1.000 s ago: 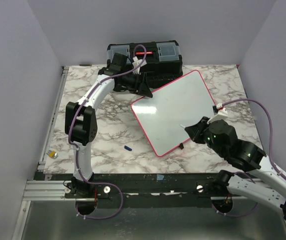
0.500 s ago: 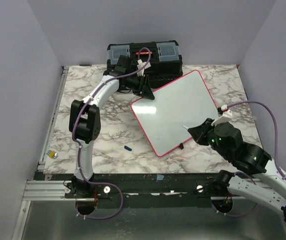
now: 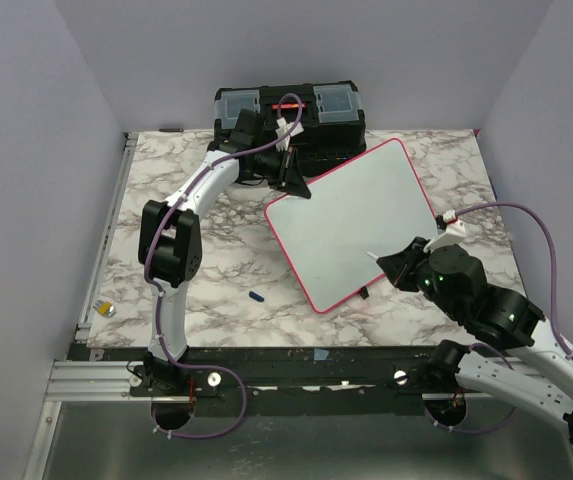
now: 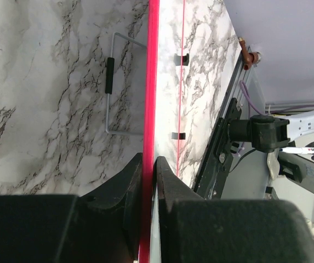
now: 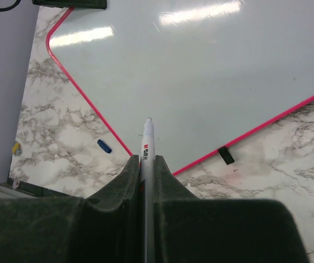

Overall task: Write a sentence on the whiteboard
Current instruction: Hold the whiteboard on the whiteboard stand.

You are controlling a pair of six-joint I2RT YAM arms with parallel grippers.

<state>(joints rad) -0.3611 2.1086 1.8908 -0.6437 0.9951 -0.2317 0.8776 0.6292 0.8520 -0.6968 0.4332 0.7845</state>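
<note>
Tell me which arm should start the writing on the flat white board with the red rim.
Right. The right gripper is shut on a white marker pen pointing at the flat white red-rimmed whiteboard. The left gripper is clamped on the board's rim, so it is occupied.

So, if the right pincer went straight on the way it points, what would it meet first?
The whiteboard: the pen clamped in the right pincer aims at its white face, close to the near rim. How far off the tip is remains unclear.
</note>
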